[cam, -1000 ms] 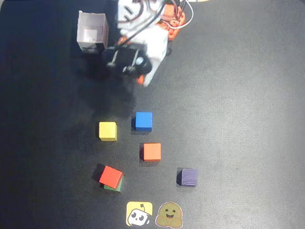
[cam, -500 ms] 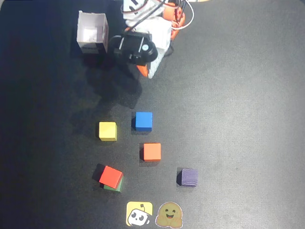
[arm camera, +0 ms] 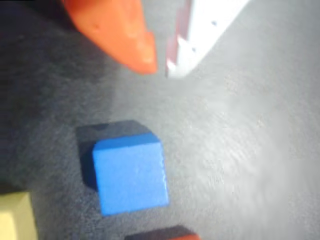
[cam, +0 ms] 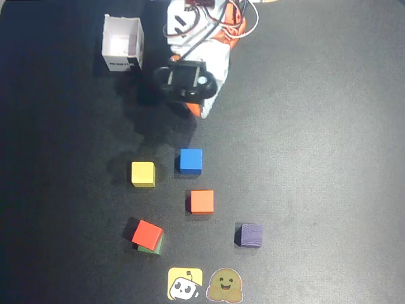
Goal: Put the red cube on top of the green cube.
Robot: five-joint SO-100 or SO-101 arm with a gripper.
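We see the red cube [cam: 147, 235] resting skewed atop the green cube [cam: 152, 247], below the yellow cube [cam: 143, 174]. It looks light, rigid; we'd pinch opposite flat faces. Our gripper [arm camera: 160, 65] is nearly closed, empty.
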